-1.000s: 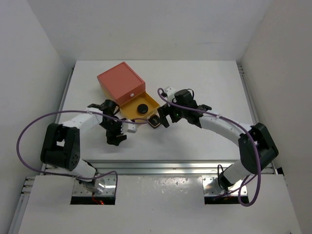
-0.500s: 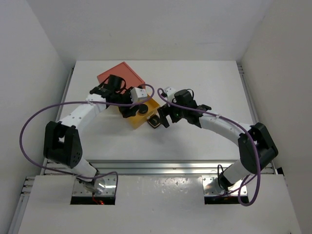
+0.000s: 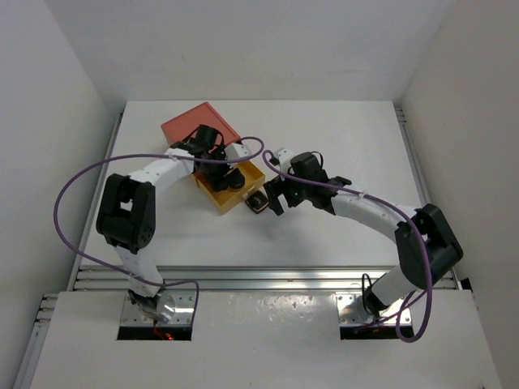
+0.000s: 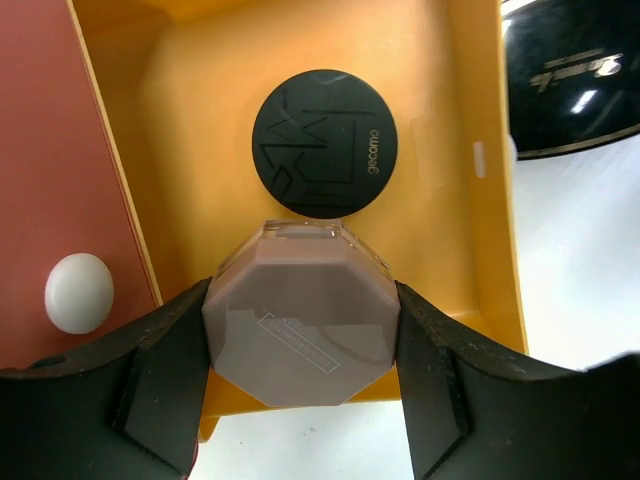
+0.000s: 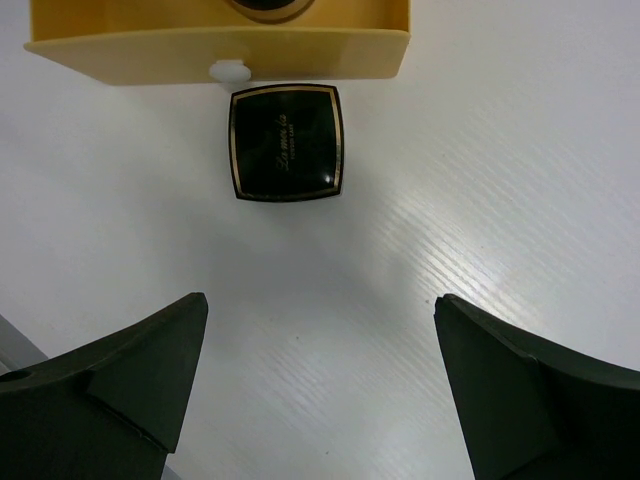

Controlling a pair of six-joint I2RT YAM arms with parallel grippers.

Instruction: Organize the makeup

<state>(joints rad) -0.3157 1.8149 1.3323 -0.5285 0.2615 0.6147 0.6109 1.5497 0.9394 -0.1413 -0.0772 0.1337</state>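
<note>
My left gripper (image 4: 300, 312) is shut on a greyish-pink makeup case, whose octagonal end faces the camera. It hovers over the near end of the open yellow drawer (image 4: 480, 250). Just beyond the case, a black round compact (image 4: 323, 143) lies flat in the drawer. From above, the left gripper (image 3: 223, 168) covers much of the drawer (image 3: 212, 194). The black square compact (image 5: 286, 142) with gold edging lies on the table just outside the drawer front (image 5: 220, 50). My right gripper (image 5: 320, 300) stands open behind it, empty, its fingers well apart from it. Seen from above, that gripper (image 3: 272, 196) is just right of the square compact (image 3: 258, 203).
The orange-red box (image 3: 188, 128) sits at the back left with the drawer pulled out toward the middle. A white knob (image 5: 228, 70) is on the drawer front. A second white knob (image 4: 78, 292) shows on the red box face. Both purple cables arc over the table.
My left arm swung from the table's front left up to the drawer, carrying the greyish-pink makeup case. The right gripper stayed open near the square compact.
</note>
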